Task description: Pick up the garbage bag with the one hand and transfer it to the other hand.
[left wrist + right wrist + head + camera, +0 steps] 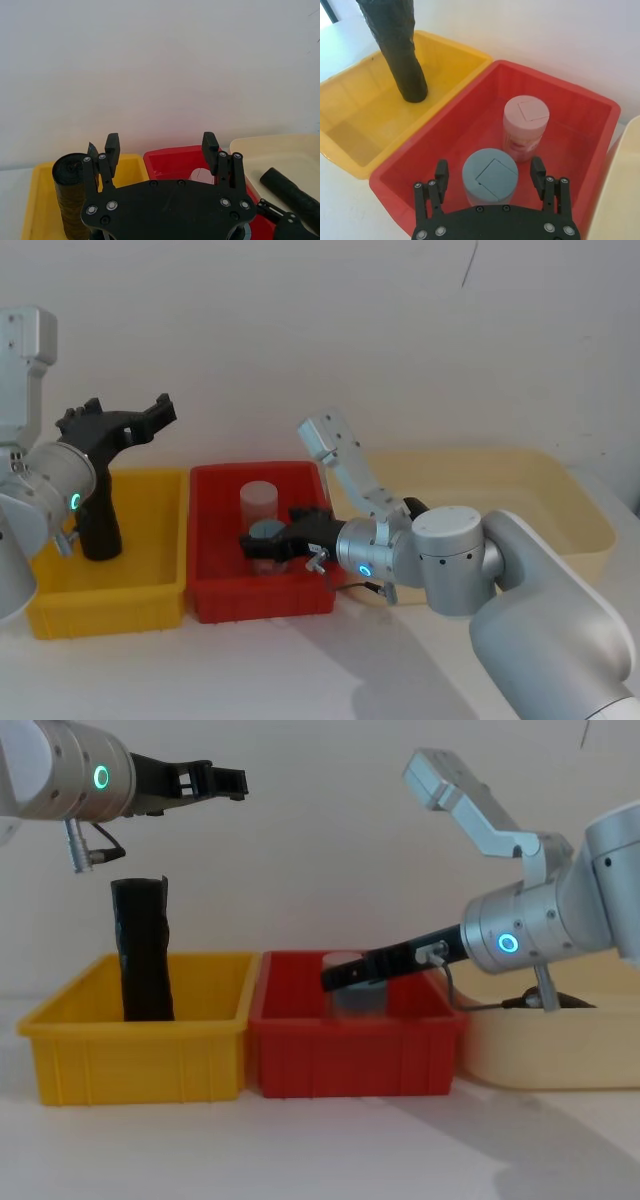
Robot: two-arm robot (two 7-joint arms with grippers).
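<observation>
Chest view: a matte black plastic roll stands upright in the yellow bin, no label readable. Left tool hovers above it, fingers spread. Right tool, also spread, straddles a grey-lidded round jar beside a pink-labelled jar in the red bin.

A yellow bin sits beside a red bin, their walls touching. A cream tray lies on the red bin's other side. Inside the red bin stand a grey-lidded jar and a pale pink jar, close together.
</observation>
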